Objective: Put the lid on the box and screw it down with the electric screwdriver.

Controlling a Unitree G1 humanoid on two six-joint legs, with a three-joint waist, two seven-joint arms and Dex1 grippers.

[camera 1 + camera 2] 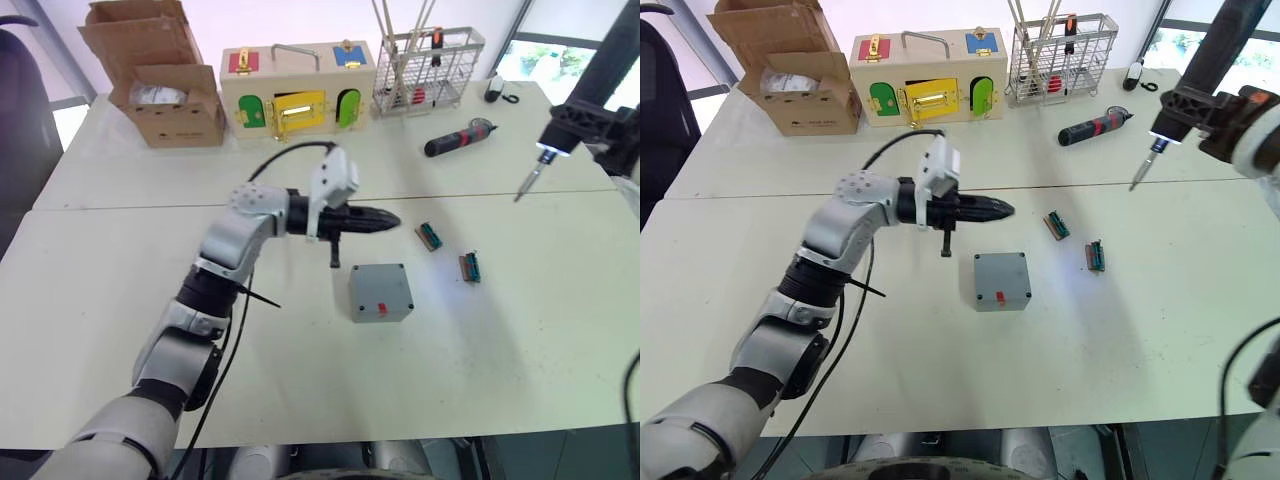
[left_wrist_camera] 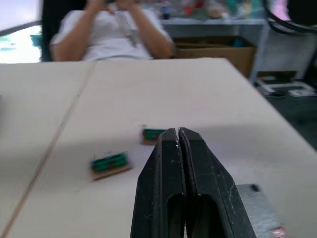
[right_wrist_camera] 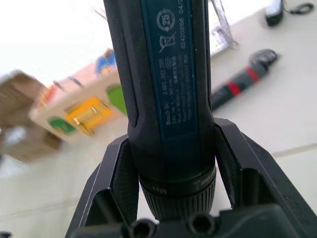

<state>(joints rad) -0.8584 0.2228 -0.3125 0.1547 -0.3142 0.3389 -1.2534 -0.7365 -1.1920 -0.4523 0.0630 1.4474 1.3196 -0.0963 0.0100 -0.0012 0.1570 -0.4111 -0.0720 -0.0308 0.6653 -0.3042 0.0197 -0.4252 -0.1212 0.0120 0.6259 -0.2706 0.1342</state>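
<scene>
Left eye view: box (image 1: pixel 380 292) below-right of closed left claw (image 1: pixel 392 219).

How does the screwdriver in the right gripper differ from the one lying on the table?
The electric screwdriver is dark blue-black and thick; the red-and-black screwdriver looks slimmer. The first is clamped in the right gripper above the table, bit pointing down; the second lies flat near the wire basket. Both are roughly cylindrical.

Bright, even daylight floods the white bench (image 1: pixel 120 300), with windows glaring at the far corners. Shadows are soft and faint. Both wrist views have blurred backgrounds.
</scene>
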